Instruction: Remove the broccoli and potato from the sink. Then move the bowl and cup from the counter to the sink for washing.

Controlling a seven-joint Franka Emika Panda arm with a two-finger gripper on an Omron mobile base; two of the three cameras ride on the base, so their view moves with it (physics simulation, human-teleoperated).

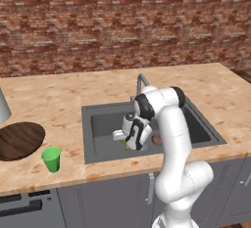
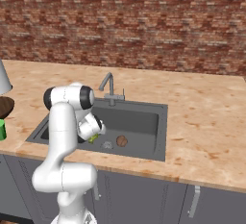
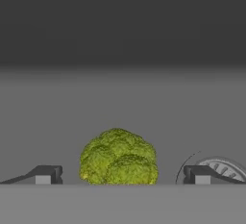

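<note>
Pincer [image 3: 120, 175] low inside the sink [image 1: 98, 124], jaws spread wide, holding nothing. Broccoli [image 3: 118, 156] sits between the two fingertips [image 3: 45, 174] on the sink floor, with a clear gap on each side; whether either tip touches it, cannot tell. Drain [image 3: 222, 168] just beside the broccoli, partly behind the other fingertip.

From the right base view: potato [image 2: 122, 141] on the sink floor just past the drain [image 2: 107, 145], apart from the broccoli [image 2: 93, 138] and near the sink's front wall. Sink floor beyond the potato is bare up to the back wall under the faucet [image 2: 110, 87].

Bowl [image 1: 18, 139] on the tabletop [image 1: 206, 82] well to one side of the sink, running off the picture's edge. Cup [image 1: 51, 159] upright just beside the bowl, close to the tabletop's front edge, between bowl and sink
</note>
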